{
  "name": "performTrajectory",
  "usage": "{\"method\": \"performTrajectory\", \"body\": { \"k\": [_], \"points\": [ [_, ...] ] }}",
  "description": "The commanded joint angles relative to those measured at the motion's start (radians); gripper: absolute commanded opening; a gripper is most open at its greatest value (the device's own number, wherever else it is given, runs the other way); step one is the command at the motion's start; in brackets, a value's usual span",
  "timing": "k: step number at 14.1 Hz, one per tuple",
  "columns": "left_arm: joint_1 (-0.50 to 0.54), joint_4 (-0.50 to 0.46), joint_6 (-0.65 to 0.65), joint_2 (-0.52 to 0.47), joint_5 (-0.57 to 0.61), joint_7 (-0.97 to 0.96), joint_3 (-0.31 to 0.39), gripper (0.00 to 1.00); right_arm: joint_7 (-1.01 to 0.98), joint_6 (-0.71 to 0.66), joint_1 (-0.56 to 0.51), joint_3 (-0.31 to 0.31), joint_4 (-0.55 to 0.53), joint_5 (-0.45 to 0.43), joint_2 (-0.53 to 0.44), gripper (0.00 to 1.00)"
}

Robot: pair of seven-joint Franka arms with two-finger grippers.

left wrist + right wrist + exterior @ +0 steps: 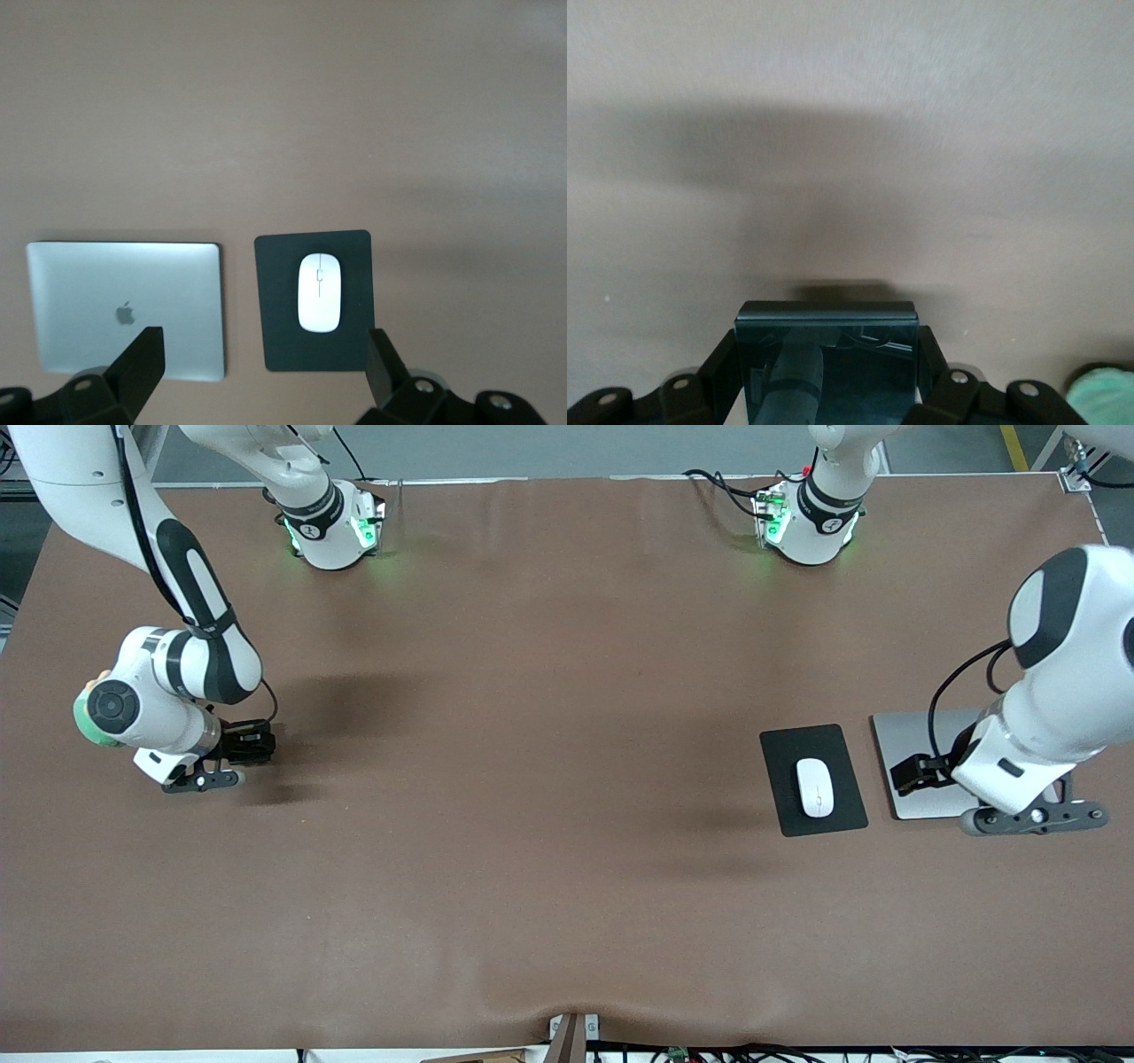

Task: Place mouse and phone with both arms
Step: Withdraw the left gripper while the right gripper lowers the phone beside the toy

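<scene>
mouse: small white glossy oval (815, 786) with a thin line down its middle; lies on the pad, long axis matching the pad's long side.
pad: flat black rectangle (784, 757) with rounded corners, on the tabletop toward the left arm's end; the landmark for the rest.
laptop: closed silver slab (904, 731) with an apple logo, just beside the pad, apart from it by a narrow strip of tabletop, closer to the left arm's end.
phone: black glossy slab (826, 363) with rounded corners, held upright between the right claw's fingers; its face mirrors the claw parts. Well apart from the pad, at the right arm's end.
left claw: released, fingers spread wide (260, 359), holding nothing; hangs over the laptop's edge beside the pad. One finger (142, 354) shows over the laptop, the other over the pad's corner.
right claw: clenched on the phone (244, 746), low over bare tabletop.
tabletop: brown, smooth sheet (532, 779) with soft shadows under both arms.
</scene>
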Motion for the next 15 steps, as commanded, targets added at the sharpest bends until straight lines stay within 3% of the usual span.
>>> {"method": "performTrajectory", "body": {
  "k": [1,7,8,9,13,15],
  "points": [
    [0.012,0.011,-0.062,-0.086,-0.012,0.014,-0.006,1.00,-0.019,0.010,-0.012,0.001,-0.034,-0.001,-0.036,0.00],
    [0.025,0.008,-0.175,-0.250,-0.172,0.038,0.001,1.00,-0.019,0.027,-0.026,0.002,-0.042,0.002,-0.009,0.02],
    [-0.001,0.004,-0.195,-0.279,-0.184,0.037,0.018,1.00,-0.019,0.030,-0.027,0.002,-0.041,0.002,-0.001,0.41],
    [-0.053,-0.001,-0.215,-0.295,-0.186,0.040,0.070,1.00,-0.017,0.028,-0.026,0.002,-0.038,0.002,0.000,0.99],
    [-0.338,-0.025,-0.261,-0.345,-0.190,0.074,0.361,1.00,-0.014,-0.001,-0.021,0.004,0.002,0.002,-0.001,1.00],
    [-0.473,-0.056,-0.265,-0.374,-0.190,0.077,0.514,1.00,-0.015,-0.144,-0.018,0.007,0.097,0.003,-0.001,1.00]
  ]
}}
